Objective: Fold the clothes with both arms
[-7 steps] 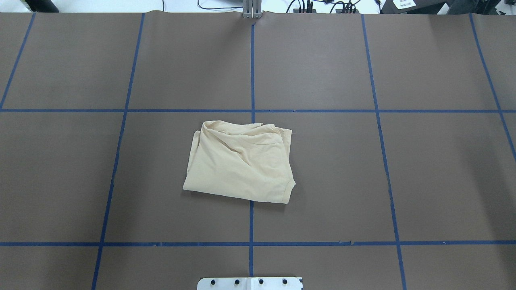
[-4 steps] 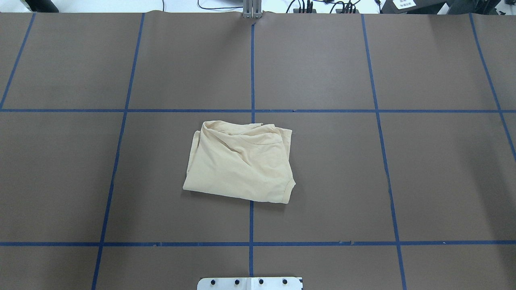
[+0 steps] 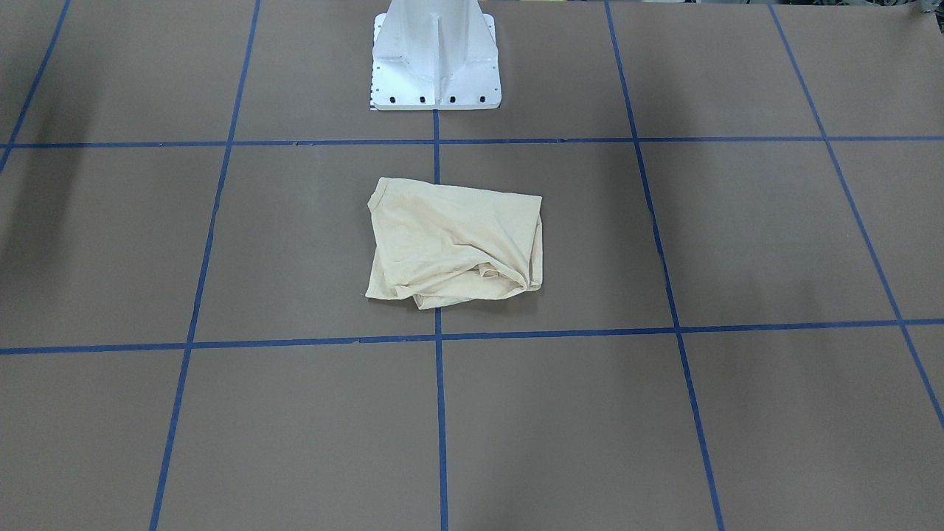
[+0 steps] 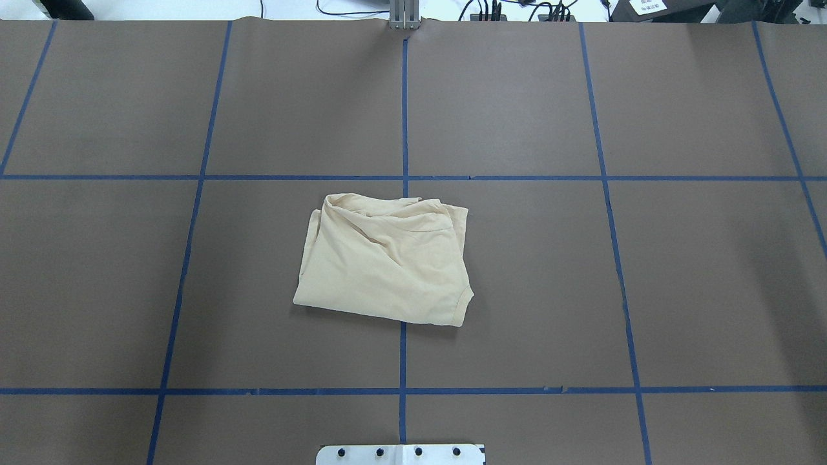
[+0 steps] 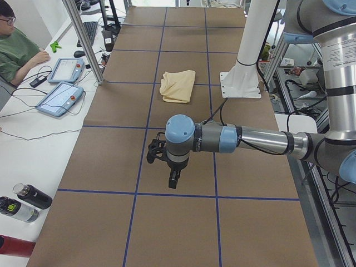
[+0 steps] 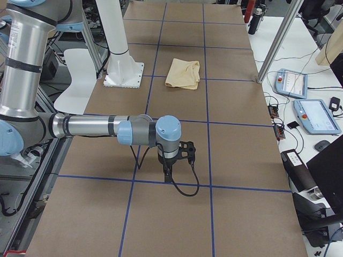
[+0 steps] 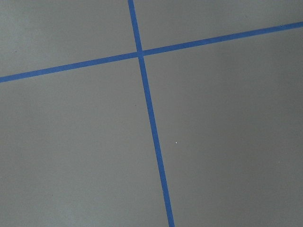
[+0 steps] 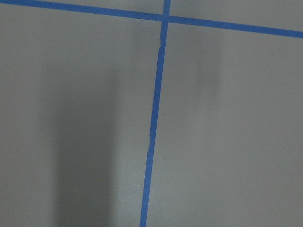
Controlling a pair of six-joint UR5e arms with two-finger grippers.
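Note:
The pale cream-yellow shirt (image 4: 384,265) lies folded into a wrinkled, rough square at the middle of the brown table, seen also in the front-facing view (image 3: 453,240). Its print and neck label are hidden. No arm shows in the overhead or front-facing views. My left gripper (image 5: 173,179) hangs over the table far off to my left of the shirt (image 5: 178,85). My right gripper (image 6: 169,174) hangs far off to my right of the shirt (image 6: 183,73). I cannot tell whether either is open or shut. Both wrist views show only brown table and blue tape.
The white pedestal base (image 3: 436,66) stands just behind the shirt. Blue tape lines (image 4: 404,110) grid the table. An operator (image 5: 16,53), teach pendants (image 5: 60,98) and bottles (image 5: 25,200) are along the far side. A metal post (image 5: 83,41) stands at that edge.

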